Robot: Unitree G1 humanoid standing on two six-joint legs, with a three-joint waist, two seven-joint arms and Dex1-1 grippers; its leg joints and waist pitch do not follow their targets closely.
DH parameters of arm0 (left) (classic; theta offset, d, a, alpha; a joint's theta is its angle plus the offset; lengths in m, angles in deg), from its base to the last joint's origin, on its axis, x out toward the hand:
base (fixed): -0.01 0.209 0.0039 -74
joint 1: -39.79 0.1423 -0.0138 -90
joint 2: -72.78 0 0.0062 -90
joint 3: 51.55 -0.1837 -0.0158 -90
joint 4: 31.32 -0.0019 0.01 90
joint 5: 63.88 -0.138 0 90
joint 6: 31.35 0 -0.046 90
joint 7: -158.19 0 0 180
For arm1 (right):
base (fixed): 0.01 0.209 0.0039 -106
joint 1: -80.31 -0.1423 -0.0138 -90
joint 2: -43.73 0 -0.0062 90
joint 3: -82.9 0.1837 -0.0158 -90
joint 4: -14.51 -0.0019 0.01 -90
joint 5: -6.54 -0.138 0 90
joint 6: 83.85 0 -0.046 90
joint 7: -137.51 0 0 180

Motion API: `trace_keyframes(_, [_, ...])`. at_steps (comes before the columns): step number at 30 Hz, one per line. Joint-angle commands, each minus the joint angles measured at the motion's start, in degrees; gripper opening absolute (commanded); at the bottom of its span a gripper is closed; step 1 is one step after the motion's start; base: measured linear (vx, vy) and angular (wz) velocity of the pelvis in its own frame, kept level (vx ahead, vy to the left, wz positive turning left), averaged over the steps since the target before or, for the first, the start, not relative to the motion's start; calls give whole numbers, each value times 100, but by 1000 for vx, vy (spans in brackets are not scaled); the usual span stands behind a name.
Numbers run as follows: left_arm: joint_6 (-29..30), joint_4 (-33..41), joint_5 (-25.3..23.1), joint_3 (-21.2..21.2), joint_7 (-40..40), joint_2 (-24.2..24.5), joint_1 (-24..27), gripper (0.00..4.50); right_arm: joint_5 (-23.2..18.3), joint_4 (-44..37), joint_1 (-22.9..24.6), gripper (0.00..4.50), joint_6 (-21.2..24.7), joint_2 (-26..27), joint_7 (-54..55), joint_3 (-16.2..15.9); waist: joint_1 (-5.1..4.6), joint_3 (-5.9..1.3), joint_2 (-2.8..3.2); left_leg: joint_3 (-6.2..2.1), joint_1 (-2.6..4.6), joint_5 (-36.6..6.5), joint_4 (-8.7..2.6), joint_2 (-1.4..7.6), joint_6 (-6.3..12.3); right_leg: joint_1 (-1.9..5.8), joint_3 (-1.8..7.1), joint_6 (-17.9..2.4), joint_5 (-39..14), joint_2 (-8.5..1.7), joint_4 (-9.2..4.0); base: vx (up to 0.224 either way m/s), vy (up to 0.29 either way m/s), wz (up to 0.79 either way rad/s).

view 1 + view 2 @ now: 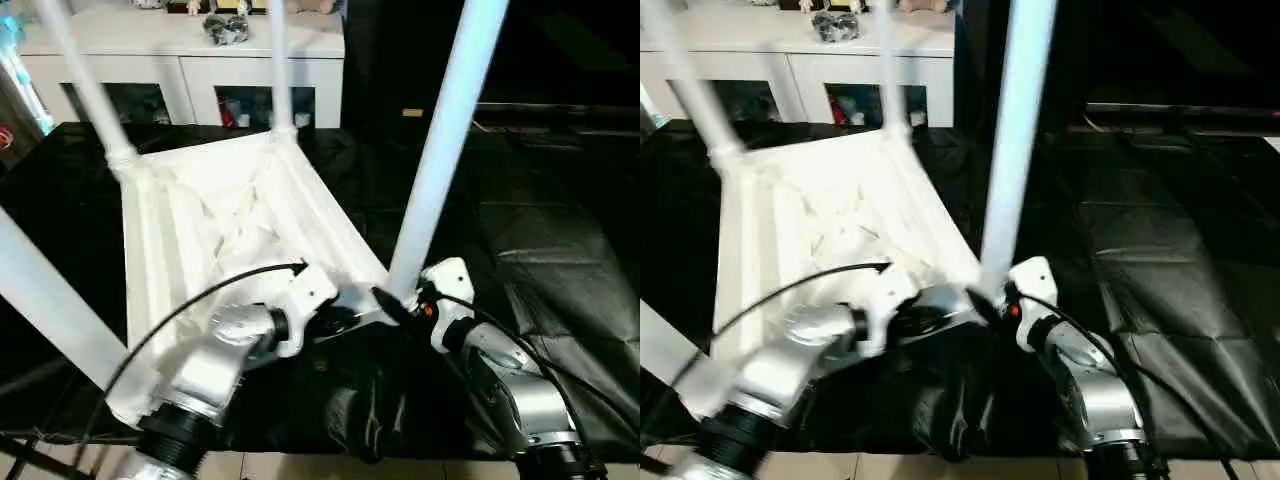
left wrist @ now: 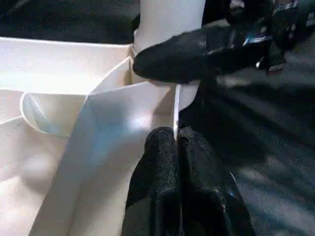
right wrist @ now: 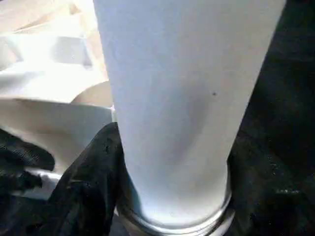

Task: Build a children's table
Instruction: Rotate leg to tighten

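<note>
- From my head cameras I see the children's table (image 1: 235, 215) lying upside down on the black sheet (image 1: 560, 250) that covers the work surface, its ribbed underside facing up.
- Four white legs stand up out of its corner sockets: the near-right leg (image 1: 445, 150) rises tall just in front of my right arm, the far-right leg (image 1: 281, 70) and far-left leg (image 1: 88, 85) stand at the back corners, and the near-left leg (image 1: 45, 300) slants out past my left forearm.
- My left gripper (image 2: 175, 140) sits at the table's near edge beside the near-right socket; in its wrist view the two black fingers (image 2: 157, 167) are pressed together with the thin white rim of the table top pinched between them.
- My right gripper (image 1: 398, 300) is at the foot of the near-right leg; its fingers stand apart on either side of the leg's base, one black finger (image 3: 93, 167) lying against the leg just above the socket ring. I cannot tell how firmly it squeezes.
- In the left wrist view the right gripper's finger crosses in front of that same leg base.
- Behind the table stands a white cabinet (image 1: 190, 60) with glass doors, small objects on top and inside.
- I can read no writing, brand or label anywhere; a small red mark shows on my right wrist.
</note>
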Motion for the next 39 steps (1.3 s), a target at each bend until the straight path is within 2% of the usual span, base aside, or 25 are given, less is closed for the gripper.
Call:
trace_keyframes(1, [-99,66,218,-361,-131,-449,-83,0,21,138,44,265,62,349,-111,-569,22,-231,-83,-191,59,-1669,-447,328,46,104,225,-949,-1576,-317,-552,0,0,0])
trace_keyframes(2, [-87,66,208,-389,-156,-493,-88,0,22,148,50,321,41,378,-64,-569,19,-241,-77,-189,52,-1652,-443,332,78,111,226,-982,-1422,-319,-538,0,0,0])
trace_keyframes(3, [-93,58,214,-413,-137,-515,-95,0,-27,149,51,335,28,400,-49,-529,4,-247,-74,-209,5,-1545,-453,328,90,153,212,-1005,-1254,-324,-510,0,0,0])
trace_keyframes(5, [-80,82,204,-451,-124,-524,-98,0,-59,134,53,335,46,420,-4,-470,-12,-259,-93,-194,40,-1510,-436,326,113,137,211,-1021,-1039,-300,-508,0,0,0])
trace_keyframes(6, [-80,91,195,-462,-119,-519,-100,0,-53,121,53,350,58,416,4,-457,-13,-257,-93,-188,32,-1455,-428,321,163,150,212,-1070,-918,-304,-497,0,0,0])
trace_keyframes(7, [-86,88,189,-459,-110,-502,-106,0,-15,109,50,364,54,391,2,-467,1,-259,-55,-183,39,-1402,-419,323,192,147,215,-1114,-819,-307,-491,0,0,0])
trace_keyframes(9, [-119,78,203,-450,-48,-461,-122,0,33,89,44,373,41,343,-4,-477,5,-252,-68,-180,41,-1408,-425,328,201,151,210,-1140,-795,-298,-492,0,0,0])
trace_keyframes(12, [-243,49,296,-383,256,-257,-179,0,78,-94,60,373,-40,32,-401,-564,21,-244,-58,-185,48,-1482,-433,332,181,157,208,-1128,-895,-299,-496,0,0,0])
trace_keyframes(18, [-269,62,331,-326,559,73,-249,0,3,-312,63,373,-112,-370,-905,-585,23,-245,-66,-177,53,-1415,-421,336,206,168,214,-1205,-694,-305,-469,0,0,0])
trace_keyframes(22, [-210,419,335,-336,835,501,-218,0,-147,-460,56,373,-61,-624,-1193,-492,12,-252,-78,-180,46,-1313,-411,344,270,185,208,-1262,-600,-307,-444,0,0,0])
trace_keyframes(23, [-120,543,366,-295,864,579,-206,0,-183,-511,66,373,-41,-658,-1229,-469,3,-253,-70,-174,46,-1284,-403,340,293,181,207,-1305,-533,-305,-435,0,0,0])
trace_keyframes(24, [38,721,431,-269,947,675,-181,20,-223,-564,85,375,-27,-704,-1276,-441,6,-252,-86,-172,52,-1274,-406,344,303,185,208,-1315,-529,-307,-433,0,0,0])
trace_keyframes(25, [249,909,486,-235,996,774,-162,20,-261,-611,100,375,-12,-749,-1317,-412,16,-247,-71,-167,60,-1249,-402,352,322,174,210,-1356,-518,-308,-432,0,0,0])
trace_keyframes(26, [505,1151,556,-198,1071,896,-136,20,-290,-653,111,375,-5,-792,-1339,-371,15,-252,-93,-164,60,-1236,-401,351,322,178,205,-1362,-514,-302,-422,0,0,0])
trace_keyframes(27, [726,1382,633,-172,1160,1031,-109,20,-322,-693,115,375,18,-817,-1356,-331,28,-252,-74,-168,64,-1174,-403,359,323,180,205,-1398,-483,-305,-403,0,0,0])
trace_keyframes(28, [1031,1742,688,-143,1279,1263,-71,44,-382,-755,129,375,56,-866,-1379,-252,29,-246,-93,-166,63,-1168,-410,360,322,187,202,-1419,-520,-300,-400,0,0,0])
trace_keyframes(31, [1299,2006,699,-88,1280,1456,-83,56,-462,-843,154,375,103,-942,-1429,-201,21,-235,-91,-160,76,-1235,-409,344,278,175,205,-1404,-712,-284,-419,0,0,0])
trace_keyframes(34, [1466,2095,684,-70,1145,1448,-153,92,-523,-934,205,375,130,-1029,-1501,-156,36,-234,-85,-152,91,-1253,-405,342,223,158,212,-1377,-794,-284,-429,0,0,0])
trace_keyframes(36, [1496,2097,676,-96,1083,1400,-169,94,-549,-970,234,375,150,-1063,-1524,-147,45,-237,-96,-157,75,-1202,-401,338,199,171,214,-1352,-714,-284,-421,0,0,0])
trace_keyframes(37, [1523,1904,517,-169,722,1189,-222,112,-554,-1096,326,375,178,-1152,-1557,-159,41,-241,-82,-155,75,-1209,-396,337,183,172,215,-1325,-636,-273,-428,0,0,0])
trace_keyframes(39, [1541,1801,465,-300,602,1093,-229,127,-533,-1160,390,375,184,-1231,-1568,-149,68,-255,-62,-164,73,-1183,-377,329,176,193,217,-1334,-512,-289,-418,0,0,0])
